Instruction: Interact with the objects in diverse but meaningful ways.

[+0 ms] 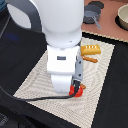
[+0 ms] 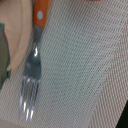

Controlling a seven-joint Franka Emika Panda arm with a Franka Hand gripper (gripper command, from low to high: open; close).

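The fingers are being partly hidden by the arm (image 1: 62, 55), so their state cannot be told. The tomato (image 1: 77, 91) just beside them could be knocked away.

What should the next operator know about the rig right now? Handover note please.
Gripper: low over the woven placemat, partly hidden behind the arm in the exterior view; the wrist view shows no fingers, so open or shut cannot be told.
Things: bread loaf and sausage stick on the mat's far side; tomato at the arm's base, partly hidden. Grey pot off the mat, on the table behind.
Wrist view: orange-handled fork lies on the mat beside the tan plate.
Done: nothing visibly held.
Left: pick a target; carton not seen.
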